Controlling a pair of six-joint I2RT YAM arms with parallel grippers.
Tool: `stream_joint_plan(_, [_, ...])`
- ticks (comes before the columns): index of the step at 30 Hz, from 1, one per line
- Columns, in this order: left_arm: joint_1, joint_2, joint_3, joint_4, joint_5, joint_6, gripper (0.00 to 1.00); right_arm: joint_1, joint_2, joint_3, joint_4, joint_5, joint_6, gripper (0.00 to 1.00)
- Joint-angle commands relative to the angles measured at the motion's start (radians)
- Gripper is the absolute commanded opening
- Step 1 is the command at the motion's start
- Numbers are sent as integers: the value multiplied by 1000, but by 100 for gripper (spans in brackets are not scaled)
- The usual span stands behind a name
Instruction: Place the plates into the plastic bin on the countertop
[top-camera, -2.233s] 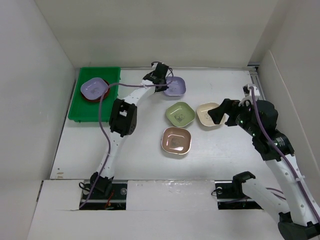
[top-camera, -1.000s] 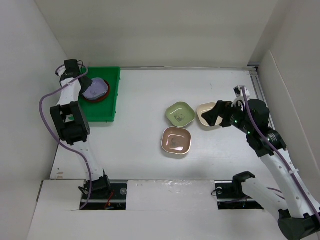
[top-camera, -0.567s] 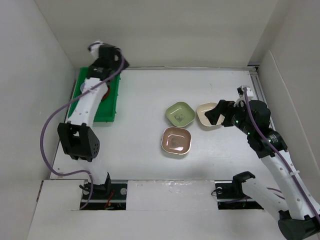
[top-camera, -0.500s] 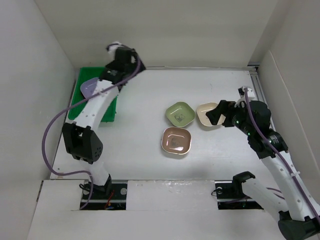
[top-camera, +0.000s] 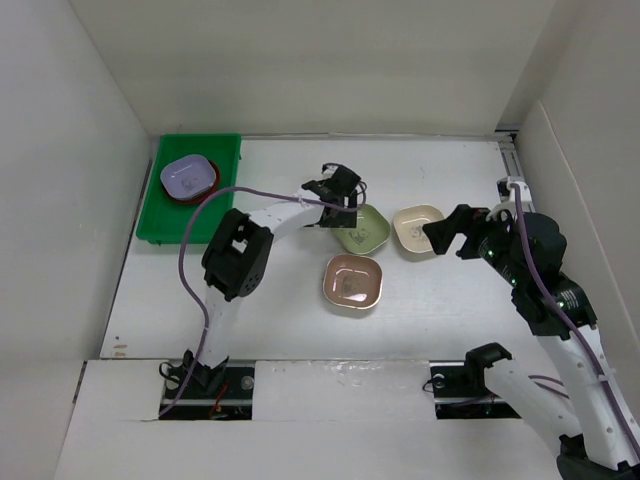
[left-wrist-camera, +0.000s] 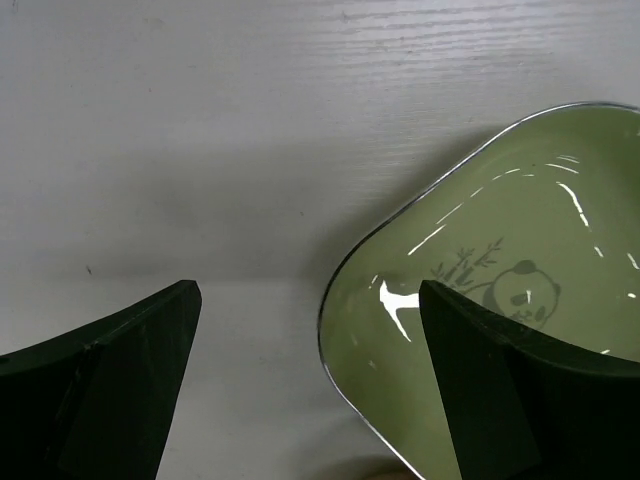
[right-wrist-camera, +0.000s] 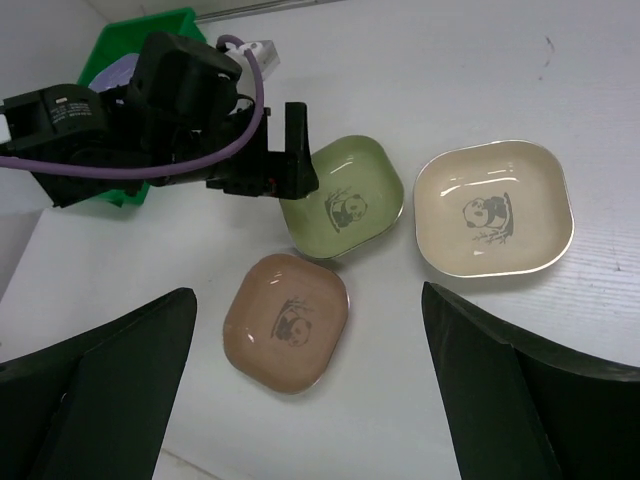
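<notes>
In the top view the green plastic bin holds a lavender plate stacked on a red-brown plate. On the white countertop lie a green plate, a cream plate and a pinkish-tan plate. My left gripper is open at the green plate's left edge. In the left wrist view the left gripper straddles the green plate's rim, one finger over the dish, one over the table. My right gripper, open and empty, hovers beside the cream plate.
White walls border the countertop on the left, back and right. The right wrist view shows the left arm's black wrist and its purple cable lying between the bin and the green plate.
My left arm swung from the bin across to the green plate, leaving the lavender plate in the bin. My right gripper drifted slightly right.
</notes>
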Motion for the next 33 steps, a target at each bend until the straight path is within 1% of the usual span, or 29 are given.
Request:
stream_joint_plan(1, [12,-34,0,28,-6,23,87,5,-2,30,1,-8,-11,100])
stream_joint_plan(3, [12,-7,-10,28,-6,23,81,5,-2,30,1,-17,-11,100])
stream_joint_plan(5, [12,16,-10,28,-17,23,64,5,-2,20,12,-26,-11,100])
stream_joint_plan(6, [12,30,14,13,-33,23,53,5,-2,20,12,-26,-11,100])
stream_joint_plan(7, [12,58,29,-18,-50,13,40,5,-2,20,12,-26,-11,100])
stream_joint_plan(8, [12,70,45,-36,-90,3,22,5,-2,20,12,-26,-11,100])
stream_joint_plan(9, [12,79,66,-48,-107,-8,14,5,-2,20,12,-35,-11,100])
stream_joint_plan(10, [27,79,66,-59,-107,-17,7,5,-2,20,21,-35,-11,100])
stream_joint_plan(12, [77,89,66,-59,-86,-26,1,5,-2,20,21,-35,-11,100])
stream_joint_plan(16, [180,89,100,-68,-47,-51,0,5,-2,20,12,-35,-11,100])
stream_joint_plan(19, [261,4,80,-40,-11,-103,0,5,-2,20,12,-35,-20,100])
stream_joint_plan(20, [283,-49,66,-26,-10,-121,0,5,8,20,12,-35,-20,100])
stream_joint_plan(23, [373,-118,54,-15,-1,-161,0,5,8,20,21,-46,-20,100])
stream_joint_plan(27, [488,-227,54,5,38,-171,0,5,17,20,21,-46,-20,100])
stream_joint_plan(28, [514,-238,54,5,52,-171,0,5,17,11,32,-46,-29,100])
stream_joint_plan(29, [568,-247,54,5,62,-181,0,5,17,11,32,-55,-29,100])
stream_joint_plan(31, [622,-256,65,5,91,-181,0,5,26,11,32,-69,-29,100])
stream_joint_plan(32, [677,-257,65,5,106,-181,0,5,26,11,41,-69,-29,100])
stream_joint_plan(33, [706,-257,65,-4,120,-181,0,5,26,11,41,-81,-29,100])
